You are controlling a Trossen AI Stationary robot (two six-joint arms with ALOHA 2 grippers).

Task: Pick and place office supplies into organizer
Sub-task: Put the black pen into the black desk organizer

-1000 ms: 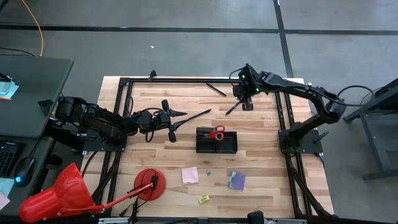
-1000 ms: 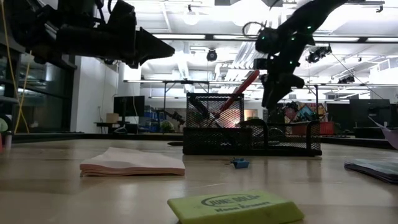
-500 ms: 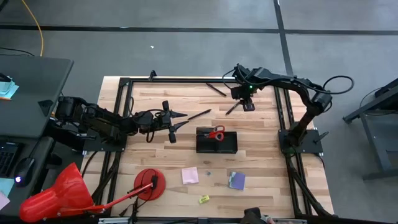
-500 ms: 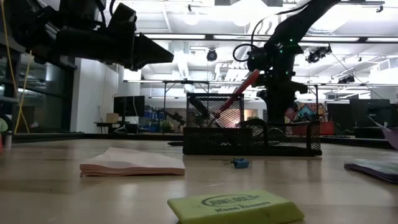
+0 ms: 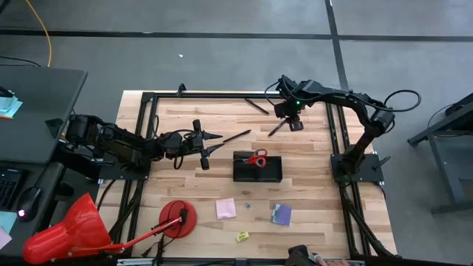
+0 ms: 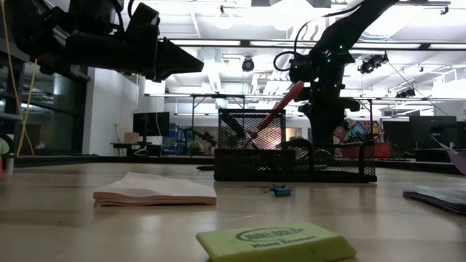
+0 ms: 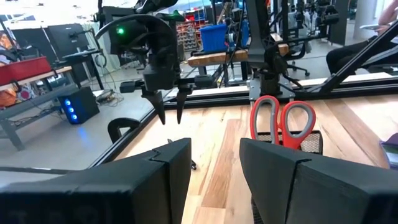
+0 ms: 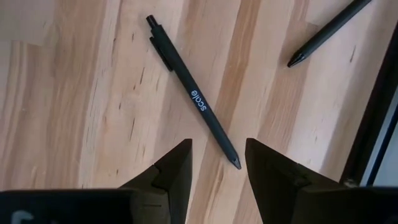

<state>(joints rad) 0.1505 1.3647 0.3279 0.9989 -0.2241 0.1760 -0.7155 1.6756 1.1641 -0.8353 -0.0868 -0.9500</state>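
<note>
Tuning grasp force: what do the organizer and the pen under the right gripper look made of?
Organizer: black wire mesh, likely metal; the room behind shows through its walls. Pen: matte black, probably plastic, with white printed lettering and a clip.

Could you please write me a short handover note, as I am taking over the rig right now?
Right gripper: open, empty, poised over a black pen at the table's far side; a second pen lies nearby.
Left gripper: open, empty, waiting at the left side of the table.
Done: the scissors stand in the organizer.
Left: both far pens, a third pen near the left gripper, pink pad, purple pad, yellow eraser and a tiny blue piece, all on the table.
Next, probably: lower the right gripper onto the pen.
</note>
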